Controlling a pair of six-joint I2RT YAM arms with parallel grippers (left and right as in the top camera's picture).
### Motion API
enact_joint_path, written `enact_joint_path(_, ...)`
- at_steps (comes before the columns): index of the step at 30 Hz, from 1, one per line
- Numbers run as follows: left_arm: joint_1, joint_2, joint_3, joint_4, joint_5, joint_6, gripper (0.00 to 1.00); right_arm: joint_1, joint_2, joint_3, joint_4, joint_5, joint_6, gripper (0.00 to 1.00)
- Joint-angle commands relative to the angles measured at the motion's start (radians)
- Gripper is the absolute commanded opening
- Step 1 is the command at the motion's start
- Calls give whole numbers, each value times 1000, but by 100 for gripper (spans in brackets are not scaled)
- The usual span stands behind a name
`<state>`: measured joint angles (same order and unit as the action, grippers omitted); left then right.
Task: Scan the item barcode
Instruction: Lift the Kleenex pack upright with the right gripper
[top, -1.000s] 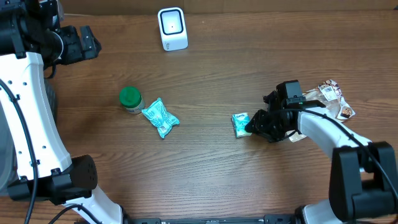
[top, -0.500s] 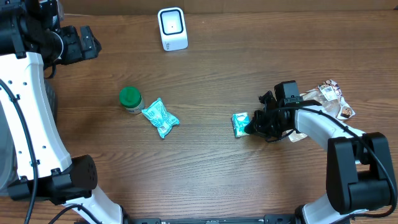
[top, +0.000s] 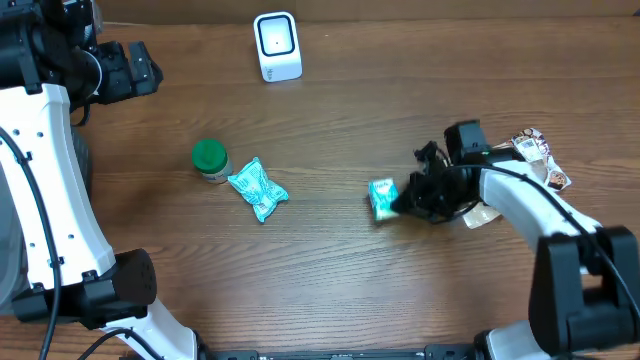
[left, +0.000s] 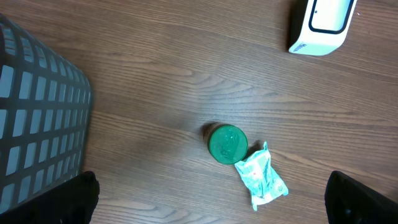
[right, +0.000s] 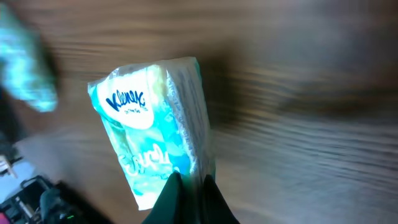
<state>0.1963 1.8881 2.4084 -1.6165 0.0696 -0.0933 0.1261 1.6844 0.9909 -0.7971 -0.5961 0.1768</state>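
The item is a small teal tissue pack (top: 381, 197) (right: 148, 127), right of the table's middle. My right gripper (top: 401, 204) (right: 189, 181) is shut on the pack's seam edge, and the pack looks raised slightly off the wood. No barcode shows on the faces in view. The white scanner (top: 277, 45) (left: 323, 22) stands at the far edge, well away from the pack. My left gripper (top: 132, 70) (left: 214, 199) hangs high at the far left, open and holding nothing.
A green-lidded jar (top: 209, 158) (left: 227, 143) and a crumpled teal packet (top: 257, 188) (left: 261, 178) lie left of centre. Printed snack wrappers (top: 535, 155) sit at the right behind my right arm. A grey mesh basket (left: 37, 118) is at the left.
My right gripper has shut on the tissue pack. The pack has shifted a little left and tipped up from the table. The left arm has not moved.
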Motion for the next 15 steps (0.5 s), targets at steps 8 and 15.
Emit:
enact_joint_path(8,-7,-3,1,1,-6,19,100,-12,-205,151,-2,-366,-29,4)
enact_joint_path(15,-7,-3,1,1,-6,19,100,-60,-227,153,64,-793,-29,4)
